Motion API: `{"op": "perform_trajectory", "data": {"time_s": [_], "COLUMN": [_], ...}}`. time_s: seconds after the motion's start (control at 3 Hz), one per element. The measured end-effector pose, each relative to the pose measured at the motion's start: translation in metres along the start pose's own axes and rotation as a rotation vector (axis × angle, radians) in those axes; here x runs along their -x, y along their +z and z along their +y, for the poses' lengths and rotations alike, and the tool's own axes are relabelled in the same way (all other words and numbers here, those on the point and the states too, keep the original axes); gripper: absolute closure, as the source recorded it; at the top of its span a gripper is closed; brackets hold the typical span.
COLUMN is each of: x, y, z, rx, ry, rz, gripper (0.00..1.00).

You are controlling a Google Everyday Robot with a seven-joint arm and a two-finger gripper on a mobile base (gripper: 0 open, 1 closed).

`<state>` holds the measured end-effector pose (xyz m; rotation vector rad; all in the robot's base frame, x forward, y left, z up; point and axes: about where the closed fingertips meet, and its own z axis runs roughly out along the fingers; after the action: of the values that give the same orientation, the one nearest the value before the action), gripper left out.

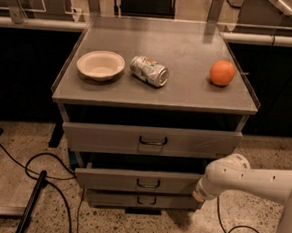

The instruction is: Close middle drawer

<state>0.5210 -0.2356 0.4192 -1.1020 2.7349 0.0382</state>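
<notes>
Desk (187, 94): grey metal unit with three drawer fronts below its top. The middle drawer (131, 180) sits between the taller, wider top drawer (104, 137) and the narrower bottom drawer (110, 198). It is pulled partly out, with a dark gap showing above its front panel and its small dark handle at the centre. The top drawer is also out, its front projecting under the desk edge. The white arm enters from the right, low down, and the hand (199, 194) is at the right end of the middle drawer's front panel, apparently touching it. Whether the hand is open or closed cannot be told. On the desk top: a white bowl (100, 64) at left, a can (149, 70) lying on its side just beside it, and an orange (222, 72) well apart at right. Black cables (42, 167) lie on the speckled floor at left.
</notes>
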Motion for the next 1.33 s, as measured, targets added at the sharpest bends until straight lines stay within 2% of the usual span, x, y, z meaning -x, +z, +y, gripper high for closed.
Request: {"op": "perform_trajectory", "data": {"time_s": [0.67,1.0,1.33], "x": [0.0212,0.0229,0.0229], "y": [0.0101,0.0114,0.0114], "z": [-0.0096,-0.0104,-0.0103], "rx": [-0.012,-0.012,-0.012], "ry": [-0.025,-0.027,-0.027], "rz": [-0.056,-0.059,-0.059], "gripper": [1.0,0.88,0.65]}}
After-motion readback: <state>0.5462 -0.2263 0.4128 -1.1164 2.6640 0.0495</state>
